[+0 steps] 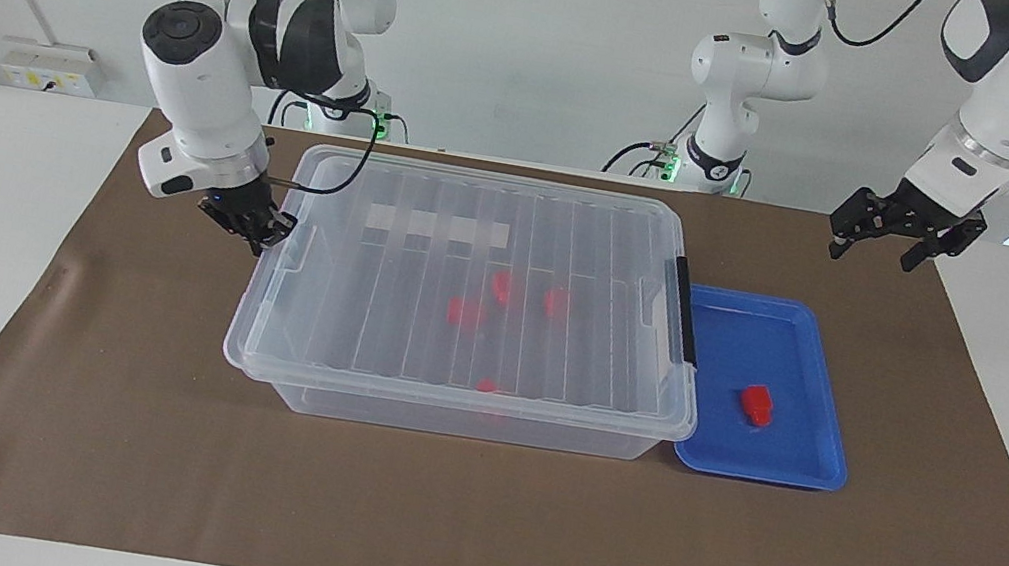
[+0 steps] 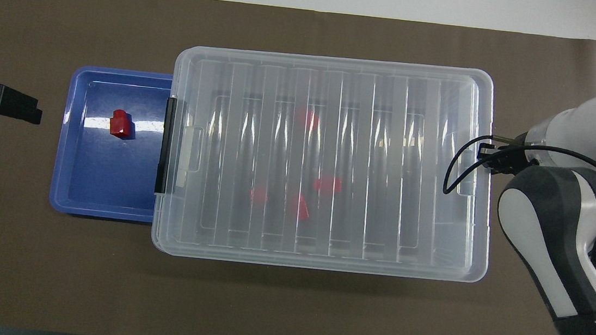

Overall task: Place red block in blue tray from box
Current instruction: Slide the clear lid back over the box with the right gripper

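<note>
Your red block (image 1: 756, 405) lies in the blue tray (image 1: 814, 472), which touches the lidded box (image 1: 456, 397) toward the left arm's end. Left gripper (image 1: 884, 239) hangs open over the desk (image 1: 131, 467), empty. Right gripper (image 1: 255, 228) sits at the box's other end; its jaws are shut.

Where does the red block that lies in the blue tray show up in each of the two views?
Facing view: the red block lies in the blue tray, lower right of the picture.
Overhead view: the same block sits in the tray, left of centre.
Shared landmark: the black latch on the box end beside the tray.
</note>
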### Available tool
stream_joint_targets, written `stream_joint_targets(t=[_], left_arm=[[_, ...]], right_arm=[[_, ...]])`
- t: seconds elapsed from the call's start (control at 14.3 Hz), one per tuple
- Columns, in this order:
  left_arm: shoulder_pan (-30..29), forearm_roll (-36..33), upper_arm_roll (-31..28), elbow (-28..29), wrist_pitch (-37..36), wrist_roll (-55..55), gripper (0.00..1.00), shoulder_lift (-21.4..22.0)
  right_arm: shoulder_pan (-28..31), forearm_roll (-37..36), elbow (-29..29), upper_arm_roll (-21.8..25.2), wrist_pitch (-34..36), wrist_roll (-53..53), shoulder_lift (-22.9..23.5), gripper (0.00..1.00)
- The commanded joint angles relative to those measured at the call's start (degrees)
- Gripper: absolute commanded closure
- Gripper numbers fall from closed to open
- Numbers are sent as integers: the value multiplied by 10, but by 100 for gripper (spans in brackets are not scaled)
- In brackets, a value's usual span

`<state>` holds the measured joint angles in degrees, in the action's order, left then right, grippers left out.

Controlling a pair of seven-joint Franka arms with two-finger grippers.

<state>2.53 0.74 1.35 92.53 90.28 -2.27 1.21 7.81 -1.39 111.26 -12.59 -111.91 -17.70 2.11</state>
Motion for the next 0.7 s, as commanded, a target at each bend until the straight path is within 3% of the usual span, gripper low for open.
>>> stream_joint_targets(t=[0.0, 0.56, 0.63], left_arm=[[-5, 7, 0, 19, 9, -6, 0, 17], [-5, 7, 0, 19, 9, -6, 0, 16], [-5, 7, 0, 19, 9, -6, 0, 16]], right_arm=[[4, -3, 0, -8, 16, -12, -4, 100], [4, 7, -178, 57, 220, 94, 4, 100], [4, 7, -194, 57, 246, 94, 1, 88]])
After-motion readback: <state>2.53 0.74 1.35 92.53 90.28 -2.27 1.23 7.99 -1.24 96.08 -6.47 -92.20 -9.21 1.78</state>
